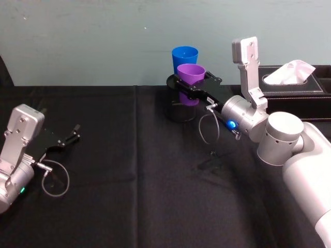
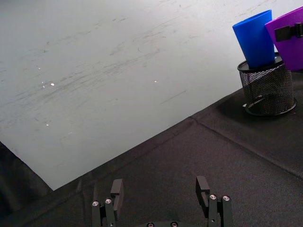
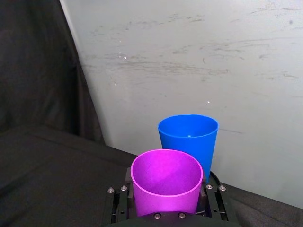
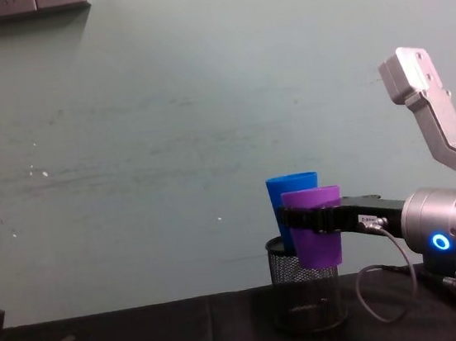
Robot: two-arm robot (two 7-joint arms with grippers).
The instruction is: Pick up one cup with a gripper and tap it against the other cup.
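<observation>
- We judge the pick-up done and the tap in hand: our right gripper [image 1: 192, 82] is clamped on the purple cup [image 1: 191, 75], holding it upright and clear of the worktop [image 1: 129, 170].
- The blue cup [image 1: 184, 58] stands in a black mesh pen holder [image 4: 308, 294] toward the back of the worktop, by the wall. The purple cup hangs just in front of it, over the holder's near edge.
- From the chest view the two cups overlap and look touching or very nearly so; from the right wrist view the purple rim sits right against the blue wall. We cannot tell whether contact is actually made.
- If it is not, we think the next move calls for only a slight forward nudge, gentle enough not to tip the blue cup or push the holder.
- Our right arm reaches forward and inward from the right, forearm roughly level, its blue light ring [image 4: 441, 242] lit, the fingers pinching the cup's sides.
- Our left gripper [image 1: 64, 139] rests low over the worktop at the left, fingers apart and holding nothing, well apart from both cups.
</observation>
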